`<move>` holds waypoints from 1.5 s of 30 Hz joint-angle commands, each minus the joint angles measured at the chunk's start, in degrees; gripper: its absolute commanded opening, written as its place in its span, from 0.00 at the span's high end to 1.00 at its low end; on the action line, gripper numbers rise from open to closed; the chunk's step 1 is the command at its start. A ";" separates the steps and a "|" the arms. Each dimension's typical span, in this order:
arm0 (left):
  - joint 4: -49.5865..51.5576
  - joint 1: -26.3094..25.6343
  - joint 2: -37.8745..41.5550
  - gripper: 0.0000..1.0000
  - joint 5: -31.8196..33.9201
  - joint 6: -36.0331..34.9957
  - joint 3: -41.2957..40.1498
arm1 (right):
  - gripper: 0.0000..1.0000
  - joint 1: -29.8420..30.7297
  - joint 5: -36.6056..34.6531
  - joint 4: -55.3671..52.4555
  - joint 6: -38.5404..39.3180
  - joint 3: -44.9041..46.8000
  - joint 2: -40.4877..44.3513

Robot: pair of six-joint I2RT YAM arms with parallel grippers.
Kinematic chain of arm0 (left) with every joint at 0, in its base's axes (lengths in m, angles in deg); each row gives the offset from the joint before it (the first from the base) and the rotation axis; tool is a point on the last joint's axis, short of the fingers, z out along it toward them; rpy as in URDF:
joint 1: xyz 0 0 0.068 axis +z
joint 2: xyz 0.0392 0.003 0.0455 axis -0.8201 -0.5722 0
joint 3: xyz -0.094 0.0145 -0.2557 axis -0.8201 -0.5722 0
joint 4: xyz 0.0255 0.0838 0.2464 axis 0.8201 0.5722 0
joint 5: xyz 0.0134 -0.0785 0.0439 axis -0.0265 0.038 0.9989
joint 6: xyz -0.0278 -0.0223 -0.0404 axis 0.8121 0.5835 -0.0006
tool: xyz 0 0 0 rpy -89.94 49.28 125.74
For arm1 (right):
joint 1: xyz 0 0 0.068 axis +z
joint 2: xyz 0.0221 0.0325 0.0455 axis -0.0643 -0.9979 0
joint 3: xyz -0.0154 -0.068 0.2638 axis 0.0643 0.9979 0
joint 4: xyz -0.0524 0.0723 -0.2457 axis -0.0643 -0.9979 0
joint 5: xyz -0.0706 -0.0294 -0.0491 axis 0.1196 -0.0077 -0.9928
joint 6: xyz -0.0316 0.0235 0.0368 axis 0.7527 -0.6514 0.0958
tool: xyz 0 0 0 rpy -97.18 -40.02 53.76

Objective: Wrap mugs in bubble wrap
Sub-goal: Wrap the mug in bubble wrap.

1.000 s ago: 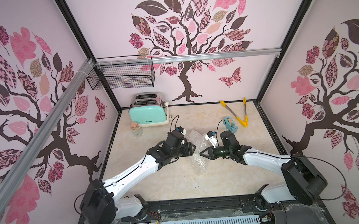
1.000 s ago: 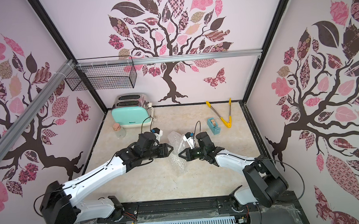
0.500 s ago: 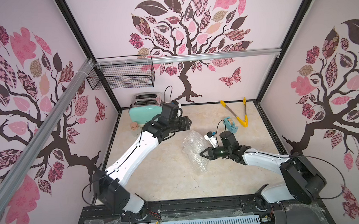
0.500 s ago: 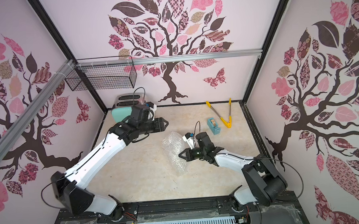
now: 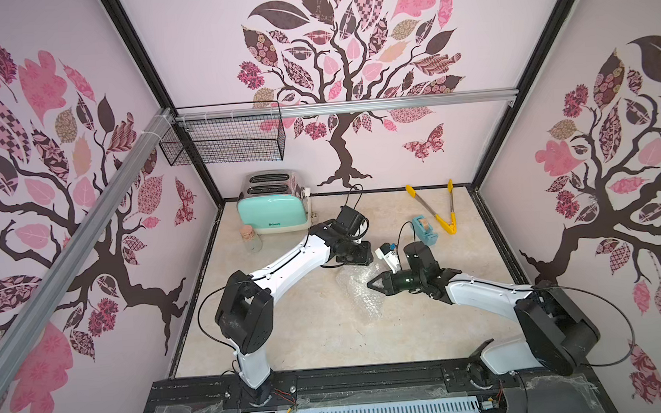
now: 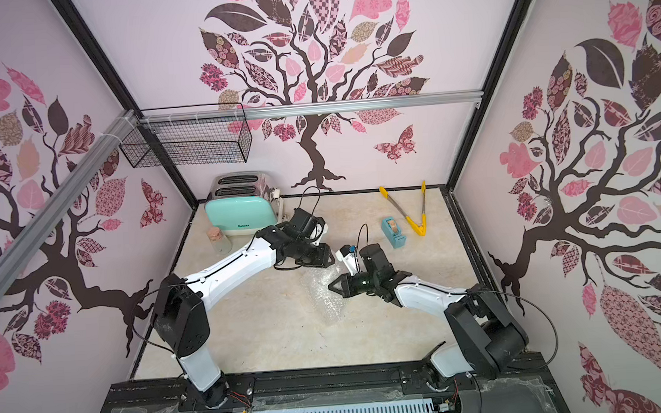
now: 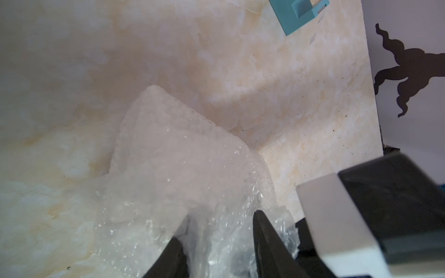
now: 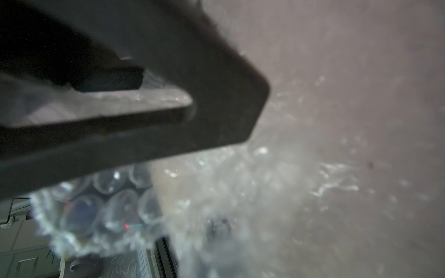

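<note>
On the table [image 5: 289,334], the right gripper [image 5: 368,283] pinches the bubble wrap's [image 5: 361,296] 3 o'clock edge, the left gripper [image 7: 216,225] straddling it, jaws spread.

Your left arm [image 5: 285,268] stretches from its raised elbow toward the middle of the desk [image 5: 308,333], with the wrist bent so the left gripper [image 7: 218,226] points down. Its jaws stand apart, with a fold of the bubble wrap [image 5: 355,293] between them. Your right arm [image 5: 477,291] lies low, its forearm reaching inward. The right gripper [image 5: 375,283] is level and points toward your left arm, jaws closed on the wrap's edge
</note>
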 commanded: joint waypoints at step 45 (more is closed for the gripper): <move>2.12 2.13 16.65 0.51 3.33 2.65 -2.85 | 0.32 0.24 5.41 3.86 -0.36 0.48 1.93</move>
